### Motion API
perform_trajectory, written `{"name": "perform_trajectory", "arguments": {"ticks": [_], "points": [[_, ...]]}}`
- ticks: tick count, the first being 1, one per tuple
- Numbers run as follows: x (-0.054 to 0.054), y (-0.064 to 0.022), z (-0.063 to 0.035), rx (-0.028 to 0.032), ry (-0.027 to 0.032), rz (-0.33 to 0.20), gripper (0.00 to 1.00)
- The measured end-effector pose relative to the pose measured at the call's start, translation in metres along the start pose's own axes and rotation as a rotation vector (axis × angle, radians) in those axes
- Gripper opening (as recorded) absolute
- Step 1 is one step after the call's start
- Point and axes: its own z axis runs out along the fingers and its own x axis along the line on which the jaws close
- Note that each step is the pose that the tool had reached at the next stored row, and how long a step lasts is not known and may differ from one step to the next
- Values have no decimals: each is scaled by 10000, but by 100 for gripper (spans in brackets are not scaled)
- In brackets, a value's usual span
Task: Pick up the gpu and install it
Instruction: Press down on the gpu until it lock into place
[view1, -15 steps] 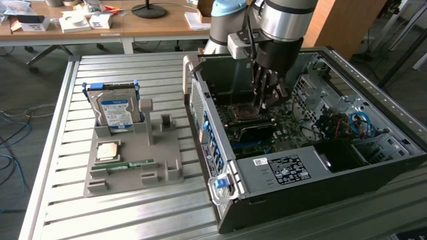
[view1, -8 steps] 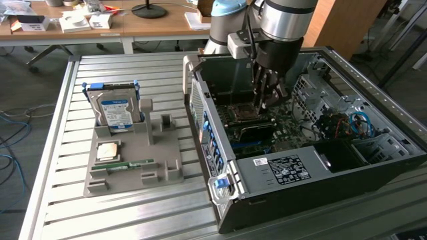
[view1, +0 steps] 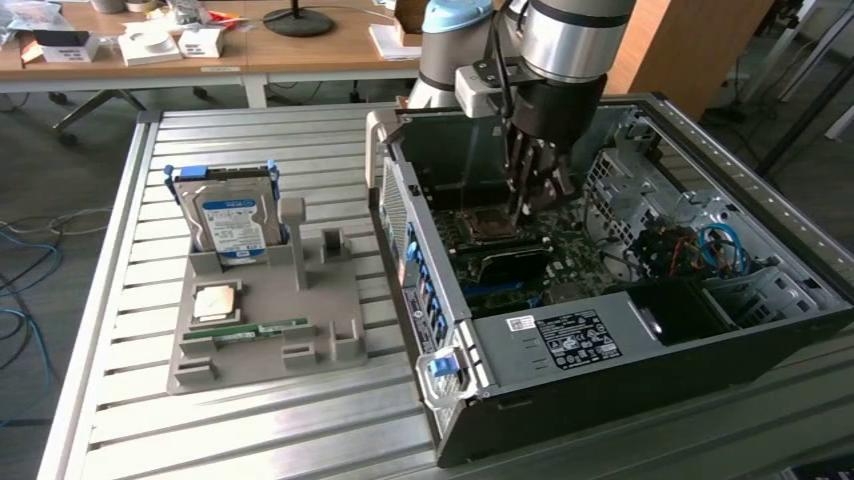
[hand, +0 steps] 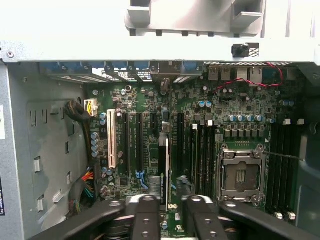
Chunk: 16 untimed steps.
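Exterior view: open computer case (view1: 641, 330) lying on the slatted table (view1: 267, 430), arm reaching down into it from above. Fingers (view1: 523, 185) inside the case, well above the motherboard (view1: 587, 255) near its middle. Outside the case, on the exterior view's left of it, a grey holder (view1: 320, 300) with the silver hard drive (view1: 230, 220) standing upright in it and the green memory stick (view1: 247, 330) lying flat.

Wrist view: looking straight down into the case at the motherboard (hand: 150, 100). Gpu (hand: 166, 165) seen edge-on as a thin dark plate, standing upright among the long expansion slots inside the case, well apart from the empty processor socket (hand: 240, 175). Whether fully seated in a slot cannot be told. Fingers (hand: 145, 217) spread, one on either side of the gpu's near end. A clear gap on the socket side of the card, so not clamped on it. On the other side, touching or not cannot be told.
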Motion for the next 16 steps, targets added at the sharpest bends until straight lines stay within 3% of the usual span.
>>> {"name": "perform_trajectory", "arguments": {"ticks": [3,11,13,16], "points": [[0,0,0,0,0,0,14],[0,-7,0,-14,0,1,11],[-1,-30,1,-95,4,8,11],[-2,-55,5,-323,13,26,11]]}}
